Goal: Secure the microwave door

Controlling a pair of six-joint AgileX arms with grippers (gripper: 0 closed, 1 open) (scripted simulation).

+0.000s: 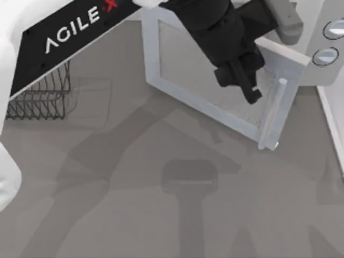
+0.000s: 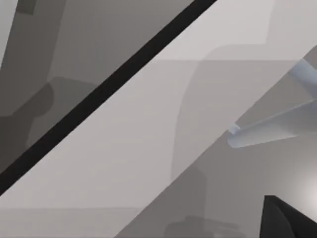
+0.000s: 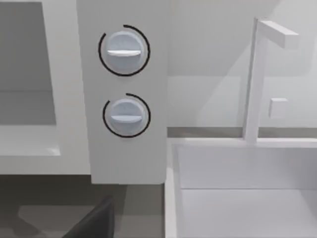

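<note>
The microwave door [image 1: 177,88], a white frame around a pale window, stands swung out from the microwave [image 1: 329,72] at the top right of the table. Its light-grey bar handle [image 1: 272,115] runs along the door's free edge. My left gripper [image 1: 250,91], black, hangs over the window right beside the handle. The left wrist view has the door panel [image 2: 124,148] very close and the handle [image 2: 267,135] off to one side. In the right wrist view I see the microwave's side panel [image 3: 129,153], its two round knobs [image 3: 124,49], and part of the pale cavity [image 3: 25,64].
A dark wire rack [image 1: 40,97] stands at the left, under my left arm. A white basin [image 3: 237,198] with a tall white tap [image 3: 255,79] sits next to the microwave. The grey tabletop [image 1: 161,215] stretches in front of the door.
</note>
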